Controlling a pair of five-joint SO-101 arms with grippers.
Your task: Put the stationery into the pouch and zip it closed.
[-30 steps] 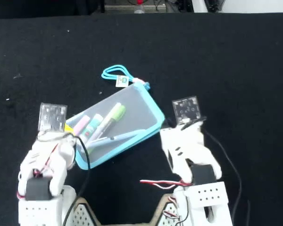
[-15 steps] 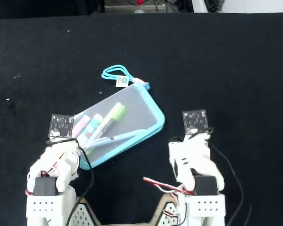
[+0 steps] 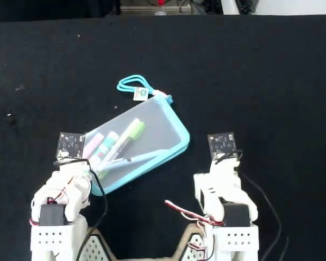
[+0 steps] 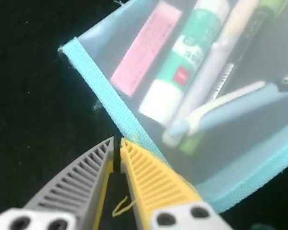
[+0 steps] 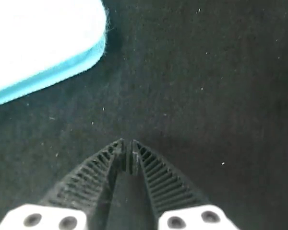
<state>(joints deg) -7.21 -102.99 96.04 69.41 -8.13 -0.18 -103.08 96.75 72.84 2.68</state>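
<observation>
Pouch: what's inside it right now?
Through the translucent face of the pouch: a pink block, a green-and-white glue stick, a green highlighter, a pale pen and a light-blue pen. Anything lying under them is covered.

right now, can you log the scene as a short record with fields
pouch: teal-edged, flat on the black table, strap end away from the arms
inside: pink bar, glue stick, green marker, blue pen
left tool: shut, tips at the pouch's near end edge
right tool: shut, over bare table, apart from the pouch
</observation>
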